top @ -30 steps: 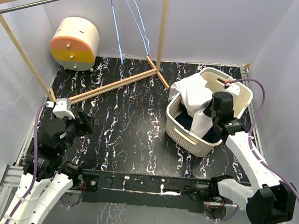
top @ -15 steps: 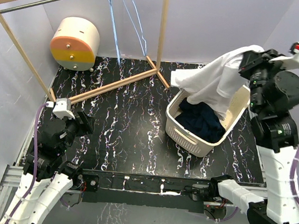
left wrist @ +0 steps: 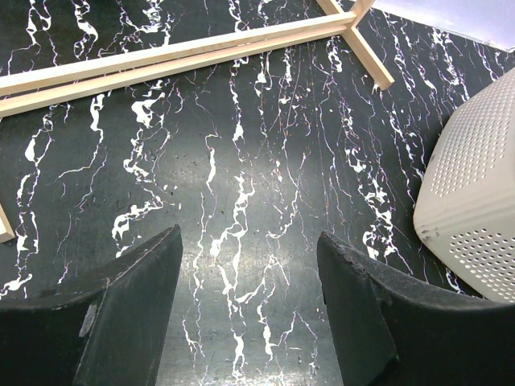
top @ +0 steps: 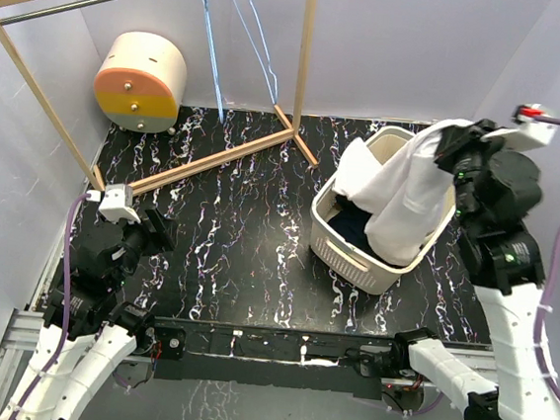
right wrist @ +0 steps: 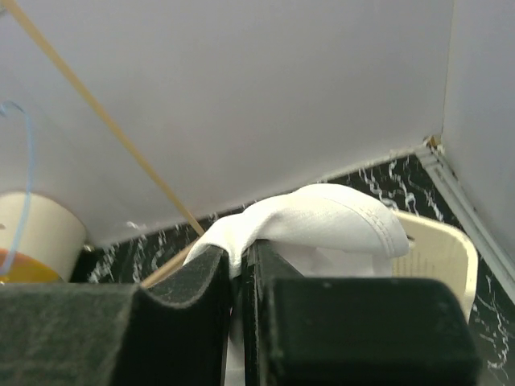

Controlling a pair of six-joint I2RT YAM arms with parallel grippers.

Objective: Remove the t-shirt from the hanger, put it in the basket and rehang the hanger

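Observation:
A white t-shirt (top: 401,192) hangs from my right gripper (top: 448,147), which is raised above the basket (top: 354,262). The shirt's lower part drapes into the basket and over its far rim. In the right wrist view the jaws of the right gripper (right wrist: 241,253) are shut on a fold of the t-shirt (right wrist: 322,221). Two bare blue wire hangers (top: 257,39) hang on the rail at the back, with no garment on them. My left gripper (top: 154,230) hovers low over the table at the near left. Its jaws (left wrist: 249,241) are open with nothing between them.
A dark garment (top: 353,227) lies inside the white perforated basket (left wrist: 475,185). The wooden rack's base bars (top: 216,154) cross the back of the black marbled table. A cream and orange drum (top: 141,83) lies at the back left. Grey walls close in on three sides.
My right arm rose out of the basket, lifting the white t-shirt high, then came slightly down and left so the shirt hangs over the basket. The left arm stayed still.

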